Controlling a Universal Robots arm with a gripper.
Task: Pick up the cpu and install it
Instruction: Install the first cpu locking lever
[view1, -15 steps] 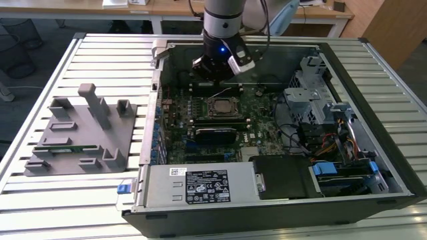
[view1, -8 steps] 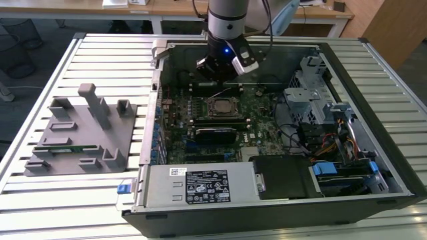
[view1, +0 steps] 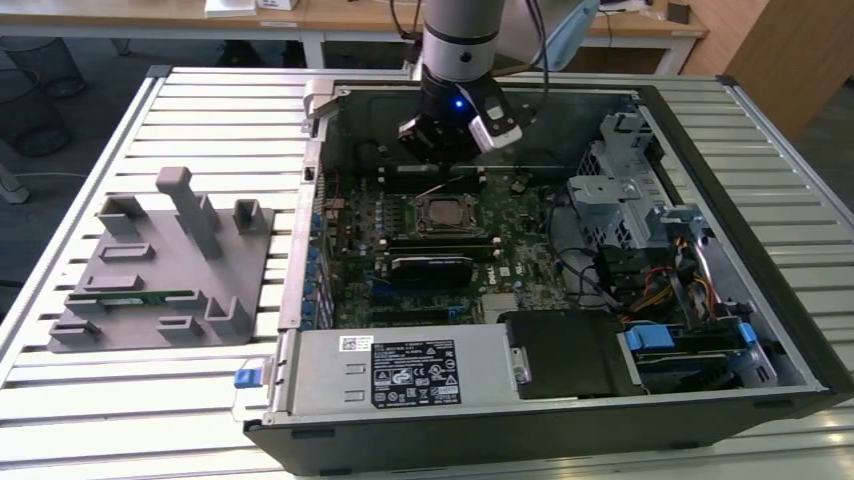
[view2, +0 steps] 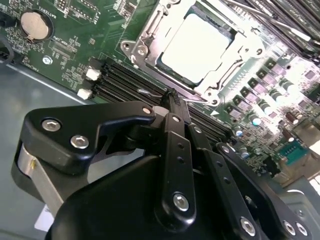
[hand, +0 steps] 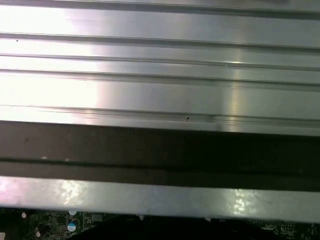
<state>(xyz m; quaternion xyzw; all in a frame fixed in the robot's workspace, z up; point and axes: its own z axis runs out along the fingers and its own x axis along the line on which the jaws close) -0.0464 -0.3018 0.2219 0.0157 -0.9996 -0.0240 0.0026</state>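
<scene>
Three views, each with a different piece. Exterior view: open computer case (view1: 721, 250) lying on a slatted metal surface (view1: 200, 110), arm reaching down into it, end effector (view1: 447, 150) hanging over the motherboard (view1: 527, 225) just behind the socket. Second wrist view gets close in: the cpu (view2: 197, 47) sits in the socket (view2: 150, 37), square silvery-white top, flat, glare washing out its face, metal frame around it on all sides. In the exterior view the cpu (view1: 439, 213) is just a small pale square in the middle of the board, near the end effector but apart from it.

End effector (view2: 172, 97) in the second wrist view: black fingers (view2: 175, 107) pressed together at the tips, nothing between them, tip over the black memory slots (view2: 120, 80) beside the socket. Not touching the cpu.

First wrist view mostly catches the ribbed metal slats (hand: 160, 75) and a dark case edge (hand: 160, 150), with a thin strip of green board along one side.

Around: grey fixture (view1: 160, 270) with upright posts on the surface at the exterior view's left, a thin green stick (view1: 167, 296) lying in it. Power supply (view1: 400, 372) at the near end of the case, drive cage (view1: 627, 190) and cable bundle (view1: 641, 290) at the exterior view's right. Coin battery (view2: 35, 25) on the board in the second wrist view. Arm body blocks the rear part of the board in the exterior view
</scene>
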